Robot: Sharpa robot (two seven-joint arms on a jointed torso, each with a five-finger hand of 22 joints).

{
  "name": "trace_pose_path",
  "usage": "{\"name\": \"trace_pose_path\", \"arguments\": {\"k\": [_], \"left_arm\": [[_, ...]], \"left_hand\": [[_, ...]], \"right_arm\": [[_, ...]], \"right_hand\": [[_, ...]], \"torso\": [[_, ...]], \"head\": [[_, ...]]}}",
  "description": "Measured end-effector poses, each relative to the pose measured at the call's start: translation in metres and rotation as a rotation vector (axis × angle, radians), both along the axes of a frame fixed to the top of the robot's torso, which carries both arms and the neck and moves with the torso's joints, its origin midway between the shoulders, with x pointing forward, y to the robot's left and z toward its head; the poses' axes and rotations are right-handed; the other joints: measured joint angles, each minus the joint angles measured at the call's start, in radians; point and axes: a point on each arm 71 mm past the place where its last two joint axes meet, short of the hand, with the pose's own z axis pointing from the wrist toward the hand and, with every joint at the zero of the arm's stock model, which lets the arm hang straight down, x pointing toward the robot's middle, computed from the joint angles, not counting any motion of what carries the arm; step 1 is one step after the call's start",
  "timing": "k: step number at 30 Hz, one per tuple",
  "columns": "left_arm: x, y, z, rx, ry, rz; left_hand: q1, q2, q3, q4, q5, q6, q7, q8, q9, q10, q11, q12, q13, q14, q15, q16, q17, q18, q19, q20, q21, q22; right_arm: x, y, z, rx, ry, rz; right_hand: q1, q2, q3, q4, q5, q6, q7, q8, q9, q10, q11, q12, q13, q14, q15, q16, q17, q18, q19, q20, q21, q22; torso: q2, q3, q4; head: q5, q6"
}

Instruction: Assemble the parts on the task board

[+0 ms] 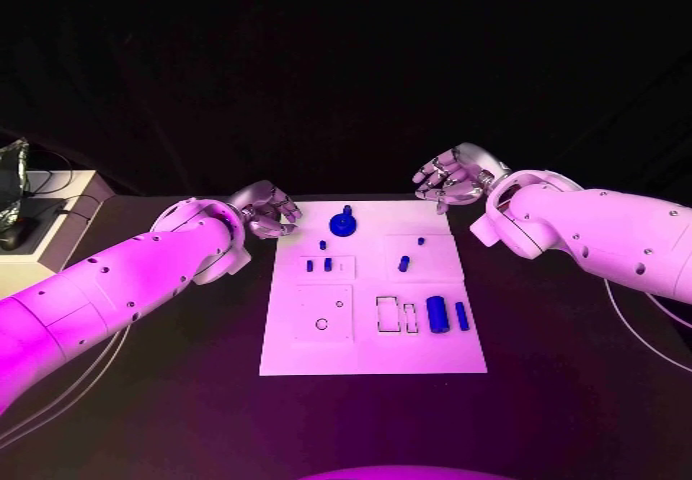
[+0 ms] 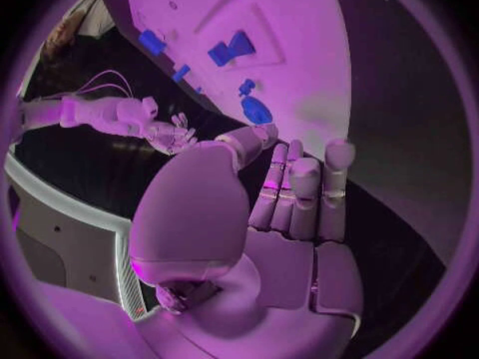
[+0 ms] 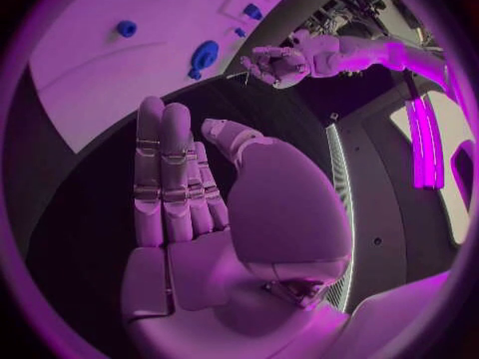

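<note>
task board (image 1: 371, 350), blue parts (image 1: 436, 309), empty hands flanking

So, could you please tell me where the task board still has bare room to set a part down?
The near strip of the task board, below the slots, is bare. Its far-right corner, beside the right hand, is bare too. The middle is crowded with blue parts.

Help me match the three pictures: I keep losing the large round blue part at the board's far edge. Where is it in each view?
Head view: the round blue part sits at the task board's far edge, between the two hands.
Left wrist view: the part lies beyond the left hand's fingertips.
Right wrist view: it lies at the board's edge, past the right hand.
Shared landmark: the white board itself.
</note>
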Motion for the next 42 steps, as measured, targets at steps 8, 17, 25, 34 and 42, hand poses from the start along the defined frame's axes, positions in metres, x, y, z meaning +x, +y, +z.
{"name": "trace_pose_path", "arguments": {"k": [8, 17, 25, 34, 42], "left_arm": [[-0.015, 0.037, -0.011, -0.343, 0.116, 0.065], [-0.044, 0.054, -0.018, -0.772, 0.202, 0.038], [-0.056, 0.052, -0.017, -0.909, 0.218, 0.001], [-0.059, 0.051, -0.013, -0.966, 0.206, -0.015], [-0.06, 0.051, -0.012, -0.986, 0.202, -0.018]], "left_hand": [[0.017, 0.033, 0.002, -0.013, 0.0, 0.014, 0.01, 0.04, 0.017, 0.012, -0.011, 0.075, 0.026, -0.14, -0.015, -0.148, -0.256, 0.04, -0.138, -0.021, -0.128, -0.141], [-0.015, 0.024, -0.063, 0.024, 0.0, 0.007, 0.003, 0.083, 0.039, 0.004, -0.016, 0.103, 0.026, -0.196, -0.013, -0.235, -0.311, 0.04, -0.166, -0.012, -0.23, -0.209], [-0.015, 0.024, -0.071, 0.032, 0.0, 0.007, 0.003, 0.087, 0.04, 0.011, -0.016, 0.103, 0.023, -0.198, -0.014, -0.243, -0.316, 0.04, -0.166, -0.012, -0.248, -0.223], [-0.015, 0.024, -0.077, 0.032, 0.0, 0.007, 0.003, 0.087, 0.041, 0.011, -0.016, 0.103, 0.021, -0.198, -0.014, -0.247, -0.317, 0.04, -0.166, -0.012, -0.252, -0.227], [-0.015, 0.024, -0.077, 0.032, 0.0, 0.007, 0.003, 0.092, 0.041, 0.011, -0.016, 0.103, 0.021, -0.198, -0.014, -0.247, -0.318, 0.04, -0.166, -0.012, -0.256, -0.23]], "right_arm": [[-0.011, -0.006, -0.013, -0.255, -0.043, 0.069], [-0.027, 0.003, -0.033, -0.559, -0.119, 0.133], [-0.035, 0.013, -0.044, -0.688, -0.155, 0.154], [-0.038, 0.025, -0.054, -0.742, -0.156, 0.173], [-0.036, 0.028, -0.054, -0.759, -0.167, 0.168]], "right_hand": [[0.004, -0.004, 0.043, -0.021, -0.036, 0.027, -0.009, -0.023, 0.014, 0.054, -0.016, -0.061, 0.005, 0.0, -0.007, 0.472, 0.316, -0.042, 0.062, -0.003, 0.475, 0.437], [-0.02, -0.038, 0.041, -0.005, -0.072, 0.026, -0.009, -0.034, 0.019, -0.01, 0.001, -0.077, 0.002, 0.0, -0.007, 0.625, 0.414, -0.063, 0.085, 0.008, 0.617, 0.573], [-0.021, -0.053, 0.017, 0.015, -0.087, -0.002, -0.006, -0.059, 0.015, -0.036, -0.001, -0.077, 0.007, -0.004, -0.003, 0.72, 0.477, -0.078, 0.107, 0.015, 0.71, 0.66], [-0.021, -0.053, 0.011, 0.019, -0.086, -0.007, -0.004, -0.063, 0.011, -0.04, 0.002, -0.076, 0.009, 0.0, 0.0, 0.742, 0.488, -0.078, 0.11, 0.018, 0.729, 0.68], [-0.008, -0.039, 0.022, 0.03, -0.115, 0.013, -0.002, -0.063, 0.008, -0.034, 0.008, -0.073, 0.012, 0.0, 0.0, 0.769, 0.495, -0.078, 0.118, 0.018, 0.754, 0.704]], "torso": [[0.001, 0.0003, 0.0006], [0.0, -0.0004, 0.0017], [-0.001, -0.0025, 0.0016], [0.001, -0.0024, 0.0], [0.002, -0.0017, 0.0016]], "head": [[-0.04, 0.017], [-0.07, 0.026], [-0.072, 0.024], [-0.067, 0.024], [-0.069, 0.022]]}}
